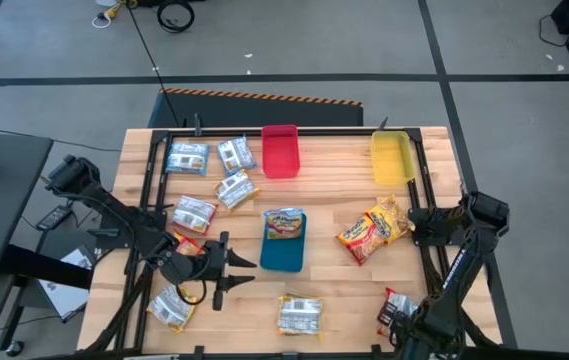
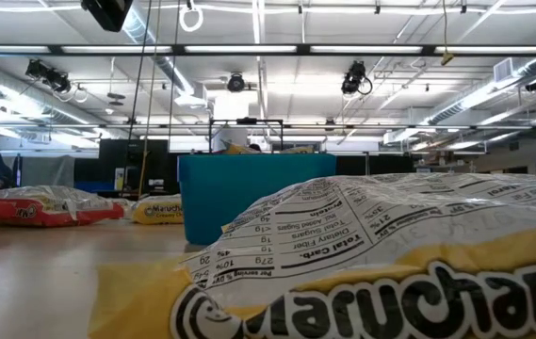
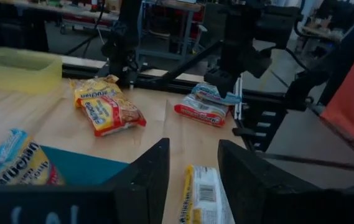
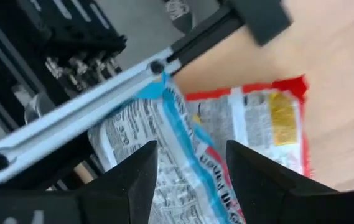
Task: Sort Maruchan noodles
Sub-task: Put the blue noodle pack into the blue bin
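Left gripper [image 1: 232, 271]: fingers spread with nothing between them, high over the worktop's front-left part, pointing toward the blue tray.
Right gripper [image 1: 396, 318]: fingers apart, empty, hanging over a red-and-blue packet pair [image 4: 226, 149] at the front-right corner.
Worktop [image 1: 329, 300]: pale wood, ringed by a black frame.
Blue tray [image 1: 284, 252]: centre of the worktop, with one blue-yellow packet [image 1: 284, 223] resting on its far end.
Red tray [image 1: 280, 150]: at the far edge, middle.
Yellow tray [image 1: 391, 157]: at the far edge, toward the right corner.
Blue-silver packets [image 1: 187, 157]: several, loose near the far-left corner and along the left side.
Yellow-orange packets [image 1: 373, 230]: two, overlapping, right of the blue tray.
Front-edge packet [image 1: 299, 314]: yellow-white, flat, near the middle of the front edge.
Front-left packet [image 1: 172, 306]: silver, just beside the left gripper, toward the front-left corner.
Red packet [image 1: 190, 245]: partly under the left arm, at the left side.
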You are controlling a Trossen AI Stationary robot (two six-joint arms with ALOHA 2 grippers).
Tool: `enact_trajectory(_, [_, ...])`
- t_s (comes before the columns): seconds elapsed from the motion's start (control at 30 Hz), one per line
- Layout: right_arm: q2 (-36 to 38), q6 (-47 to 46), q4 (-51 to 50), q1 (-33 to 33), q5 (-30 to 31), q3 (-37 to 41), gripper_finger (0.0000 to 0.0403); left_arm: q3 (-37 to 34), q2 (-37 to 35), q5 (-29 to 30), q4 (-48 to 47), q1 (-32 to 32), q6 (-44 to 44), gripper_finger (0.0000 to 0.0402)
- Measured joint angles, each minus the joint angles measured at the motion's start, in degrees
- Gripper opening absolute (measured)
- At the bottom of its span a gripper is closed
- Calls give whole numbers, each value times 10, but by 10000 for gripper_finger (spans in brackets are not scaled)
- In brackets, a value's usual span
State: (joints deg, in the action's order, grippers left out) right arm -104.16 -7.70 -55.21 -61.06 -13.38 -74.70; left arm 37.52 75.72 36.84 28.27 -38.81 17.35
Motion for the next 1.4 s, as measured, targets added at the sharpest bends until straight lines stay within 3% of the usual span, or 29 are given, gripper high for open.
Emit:
enact_trajectory(0.23, [0,22,71,1,-43,58,170,0,0,0,5,9,-50,141])
enact_trajectory(0.33, [0,19,74,8,-50,66,129,0,0,-12,6,17,-49,141])
enact_trajectory(0.47, [4,13,70,29,-56,64,32,0,0,-31,6,25,-57,141])
enact_trajectory(0.57, [16,14,57,50,-62,60,12,0,0,-32,6,32,-88,141])
enact_trajectory(0.7, [60,37,28,69,5,51,5,0,0,-32,11,48,-118,141])
enact_trajectory(0.87, [126,127,37,99,197,48,4,0,0,-39,13,70,-135,141])
enact_trajectory(1.0, [145,253,115,134,333,48,4,0,0,-59,12,87,-140,141])
enact_trajectory(1.07, [142,310,182,154,351,48,3,0,0,-74,11,93,-140,141])
enact_trajectory(1.2, [109,361,337,187,322,71,3,0,0,-92,9,98,-130,141])
enact_trajectory(1.4, [74,363,506,179,314,161,2,0,0,-98,-4,88,-102,141])
